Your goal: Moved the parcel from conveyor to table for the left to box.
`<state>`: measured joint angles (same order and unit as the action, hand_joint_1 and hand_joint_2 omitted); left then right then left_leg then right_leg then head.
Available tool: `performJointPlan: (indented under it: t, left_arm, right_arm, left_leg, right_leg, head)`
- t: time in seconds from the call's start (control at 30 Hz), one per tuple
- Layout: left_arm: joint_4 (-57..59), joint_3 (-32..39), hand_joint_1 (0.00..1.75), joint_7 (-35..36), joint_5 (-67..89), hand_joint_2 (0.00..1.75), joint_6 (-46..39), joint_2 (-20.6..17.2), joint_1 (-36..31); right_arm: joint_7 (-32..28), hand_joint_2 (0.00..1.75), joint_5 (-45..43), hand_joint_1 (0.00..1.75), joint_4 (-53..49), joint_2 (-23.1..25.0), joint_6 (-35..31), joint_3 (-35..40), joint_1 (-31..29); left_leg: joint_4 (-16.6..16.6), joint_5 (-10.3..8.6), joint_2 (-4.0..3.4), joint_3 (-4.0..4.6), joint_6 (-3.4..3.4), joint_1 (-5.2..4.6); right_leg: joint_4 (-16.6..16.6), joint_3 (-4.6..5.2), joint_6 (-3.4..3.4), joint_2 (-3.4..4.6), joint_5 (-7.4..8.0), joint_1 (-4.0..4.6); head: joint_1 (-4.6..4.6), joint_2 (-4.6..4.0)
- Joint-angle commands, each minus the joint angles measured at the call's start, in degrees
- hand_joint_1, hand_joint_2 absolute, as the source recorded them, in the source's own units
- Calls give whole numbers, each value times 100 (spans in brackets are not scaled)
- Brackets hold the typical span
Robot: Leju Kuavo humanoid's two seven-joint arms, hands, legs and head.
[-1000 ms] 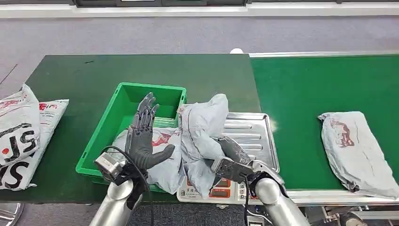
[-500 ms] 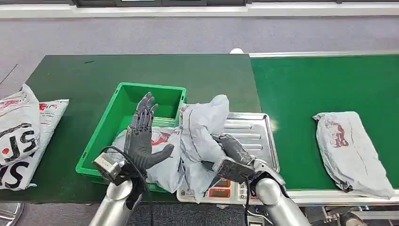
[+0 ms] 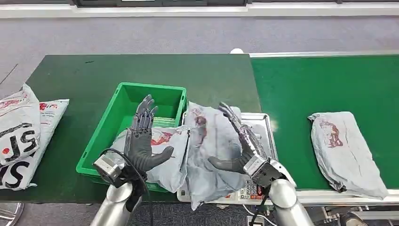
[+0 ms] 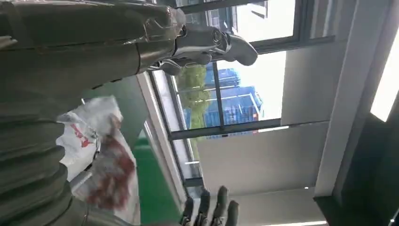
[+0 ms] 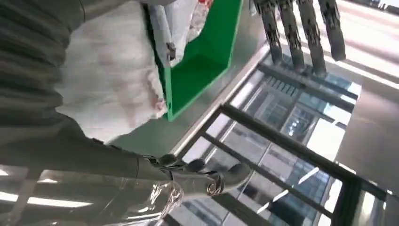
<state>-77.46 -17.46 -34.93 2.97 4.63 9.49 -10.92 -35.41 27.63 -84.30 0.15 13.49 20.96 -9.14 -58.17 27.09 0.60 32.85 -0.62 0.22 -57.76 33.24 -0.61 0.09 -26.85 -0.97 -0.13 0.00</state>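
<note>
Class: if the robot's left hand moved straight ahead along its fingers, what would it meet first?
Probably nothing close by; the left hand points up and forward, over the far wall of the green plastic crate, though its height above the rim is unclear.

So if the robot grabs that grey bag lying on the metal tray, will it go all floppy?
Probably floppy: the grey parcel is creased and its corner droops over the metal tray. Its smooth plastic skin may be slippery. It looks flat and thin, so likely light.
</note>
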Motion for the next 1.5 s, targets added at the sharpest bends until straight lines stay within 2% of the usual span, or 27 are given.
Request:
performJointPlan:
  t: [0.03, 0.17, 0.33, 0.4, 0.47, 0.53, 0.63, 0.67, 0.73, 0.77, 0.87, 0.93, 0.97, 1.13, 1.2, 1.3, 1.37, 1.5]
  left_arm:
    - [261, 217, 0, -11, 100, 175, -224, -32, -93]
    - [229, 569, 0, 132, -189, 175, -422, -71, -175]
    - [217, 532, 0, 150, -198, 175, -431, -96, -301]
    - [549, 59, 0, 221, 366, 175, -438, -152, -597]
    - [941, -296, 0, 250, 744, 175, -377, -27, -865]
    - [986, -318, 0, 249, 769, 175, -410, 13, -887]
    - [1065, -324, 0, 225, 775, 175, -447, -8, -911]
    - [1122, -568, 0, 215, 991, 175, -256, -91, -994]
    - [1176, -617, 0, 224, 1026, 175, -260, -11, -1020]
    - [1369, -944, 0, 382, 1413, 175, -104, -73, -1178]
    - [1644, -1005, 0, 394, 1559, 175, -214, 159, -1270]
    - [1644, -1005, 0, 394, 1559, 175, -214, 159, -1270]
    - [1838, -1161, 0, 412, 1691, 175, -36, 150, -1390]
    - [3180, -1903, 0, 494, 2375, 175, 274, 675, -2080]
    - [3706, -2264, 0, 769, 2841, 175, 96, 855, -2287]
    - [4493, -2530, 0, 1237, 3049, 175, 322, 1045, -2505]
    - [4867, -2947, 0, 1816, 3126, 175, 42, 1051, -2607]
    - [5116, -3726, 0, 2317, 2537, 175, 400, 1051, -2694]
  right_arm:
    - [151, 175, -250, 0, 0, 123, 122, -550, 79]
    - [120, 175, -624, 0, -187, 255, -56, -980, 100]
    - [21, 175, -920, 0, -523, 537, -555, -1461, 138]
    - [-127, 175, -1201, 0, -712, 703, -812, -1681, 155]
    - [-163, 175, -1316, 0, -784, 702, -905, -1725, 159]
    - [-163, 175, -1319, 0, -784, 698, -906, -1726, 161]
    - [-170, 175, -1335, 0, -743, 703, -921, -1716, 163]
    - [-275, 175, -1352, 0, -758, 754, -1070, -1765, 170]
    - [-278, 175, -1354, 0, -766, 741, -1074, -1756, 172]
    - [-390, 175, -1432, 0, -804, 813, -1200, -1829, 183]
    - [-397, 175, -1446, 0, -853, 782, -1219, -1805, 203]
    - [-397, 175, -1446, 0, -853, 782, -1219, -1805, 203]
    - [-442, 175, -1498, 0, -877, 824, -1289, -1840, 207]
    - [-354, 175, -1521, 0, -952, 800, -1441, -1784, 74]
    - [-339, 175, -1566, 0, -963, 802, -1483, -1810, 125]
    - [-339, 175, -1567, 0, -1040, 843, -1499, -1854, 273]
    - [-332, 175, -1535, 0, -1109, 900, -1515, -1929, 377]
    - [-288, 175, -1384, 0, -1155, 1017, -1447, -1983, 439]
  left_leg:
    - [12, -5, -8, -9, 0, 5]
    - [9, -5, -7, -6, -1, 4]
    - [2, -4, 0, 2, -1, -2]
    - [-1, -4, 3, 4, -1, -1]
    - [2, -9, 18, 4, -1, 5]
    - [2, -12, 31, 5, 1, 5]
    - [6, -7, 7, -7, 2, 1]
    - [9, -8, 0, -8, 1, 5]
    - [2, -5, -7, -3, 0, -1]
    - [6, -8, -2, -5, -1, 1]
    - [-1, -5, 2, -2, 0, 2]
    - [1, -4, -7, -5, 1, -1]
    - [5, -5, -9, -10, 2, 0]
    - [-4, -9, 11, 1, 1, -1]
    - [-5, -7, 5, -1, 2, -1]
    - [1, -9, 5, -7, 4, -2]
    - [2, -7, 0, -11, 2, -2]
    - [3, -7, -4, -10, 0, -3]
  right_leg:
    - [16, -11, 6, 1, 8, 7]
    - [12, -8, 6, 1, 7, 6]
    - [-1, 3, 5, -4, 1, -1]
    - [-3, 5, 4, -6, 1, 0]
    - [6, -4, 8, -25, 3, 7]
    - [11, -6, 4, -37, 4, 6]
    - [12, -11, 3, -12, 6, 3]
    - [18, -13, 4, -5, 10, 6]
    - [4, 0, 4, 0, 9, -1]
    - [9, -3, 6, -6, 11, 2]
    - [5, -1, 3, -8, 8, 3]
    - [5, 0, 3, 1, 9, 1]
    - [11, -7, 4, 1, 11, 2]
    - [2, 0, 2, -18, 8, -1]
    - [3, -1, 1, -11, 9, 0]
    - [12, -12, -2, -13, 14, 0]
    - [14, -14, -3, -8, 17, 0]
    - [11, -8, -2, -4, 17, -2]
  head:
    - [0, 0]
    - [-2, 0]
    - [-2, 0]
    - [0, 0]
    - [0, 0]
    - [-2, 0]
    - [0, 0]
    - [-2, 0]
    - [0, 0]
    - [0, 0]
    - [0, 0]
    - [0, 0]
    - [0, 0]
    - [0, 0]
    - [0, 0]
    - [0, 0]
    - [0, 0]
    - [0, 0]
